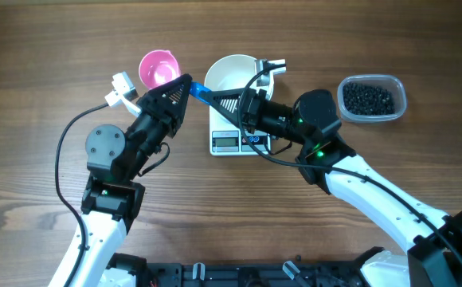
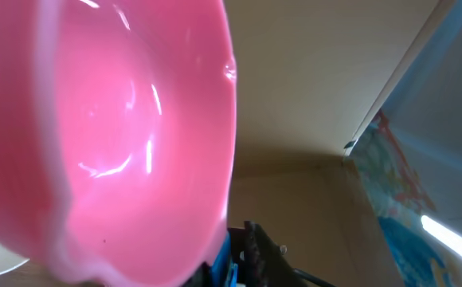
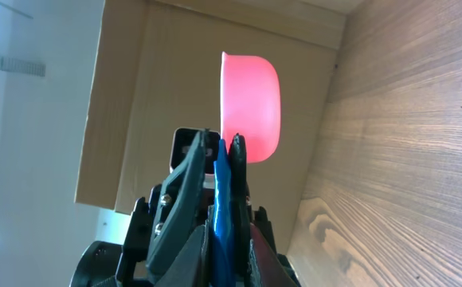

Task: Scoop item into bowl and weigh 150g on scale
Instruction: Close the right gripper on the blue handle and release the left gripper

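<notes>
A scoop with a pink cup (image 1: 158,68) and a blue handle (image 1: 200,92) hangs between my two grippers, left of the bowl. My right gripper (image 1: 215,99) is shut on the handle, which shows between its fingers (image 3: 220,207), with the pink cup (image 3: 251,108) beyond the tips. My left gripper (image 1: 188,84) grips the same handle from the left. The empty cup (image 2: 127,135) fills the left wrist view, and the handle (image 2: 225,259) lies against one black finger (image 2: 256,247). The empty white bowl (image 1: 231,73) sits on the scale (image 1: 229,141). The item (image 1: 368,98), black beads, is at the right.
The beads lie in a clear plastic tub (image 1: 398,89) on the wooden table (image 1: 40,48), beyond the right arm. Both arms cross the middle of the table towards the bowl. A brown board (image 3: 159,80) stands behind the table.
</notes>
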Robot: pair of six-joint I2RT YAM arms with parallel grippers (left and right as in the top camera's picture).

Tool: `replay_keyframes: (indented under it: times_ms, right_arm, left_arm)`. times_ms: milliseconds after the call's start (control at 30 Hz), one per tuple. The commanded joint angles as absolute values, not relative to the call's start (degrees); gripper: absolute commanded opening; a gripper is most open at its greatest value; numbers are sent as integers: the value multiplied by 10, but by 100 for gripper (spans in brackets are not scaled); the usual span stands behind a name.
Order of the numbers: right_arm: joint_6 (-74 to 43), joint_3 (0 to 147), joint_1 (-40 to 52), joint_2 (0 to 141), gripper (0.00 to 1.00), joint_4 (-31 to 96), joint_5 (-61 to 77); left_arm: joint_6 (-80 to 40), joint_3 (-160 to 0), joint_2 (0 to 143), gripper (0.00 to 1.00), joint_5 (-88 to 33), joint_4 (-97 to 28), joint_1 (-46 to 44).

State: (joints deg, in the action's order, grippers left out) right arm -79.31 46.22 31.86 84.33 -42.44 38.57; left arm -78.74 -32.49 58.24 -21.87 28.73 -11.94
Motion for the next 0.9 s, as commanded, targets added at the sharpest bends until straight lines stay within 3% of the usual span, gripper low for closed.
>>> replay_keyframes:
  times_ms: [0,33,133,267,333,433,867]
  right_arm:
    - [-797,465,321,849,4,-430,395]
    - [-797,465,321,849,4,-430,396]
    - [-797,465,321,849,6,-430,395]
    - [-799,465,321,849,51,-450,395]
    - [-811,465,321,849,63,-463,395]
    - [-825,465,321,849,67,-469,390]
    - [-870,465,321,849,67,-469,389]
  left_arm:
    - [-783,-322,585,9,-209,289,-117]
    - [-783,-322,585,4,-209,289,-117]
    - [-783,-322,585,4,-209,289,-117]
    - [-783,-322,585,4,-210,289,-117]
    - [-783,-322,585,4,-211,289,-117]
    - [-783,-322,585,4,-212,289,-118]
    - [-785,-322,585,4,-225,289,-123]
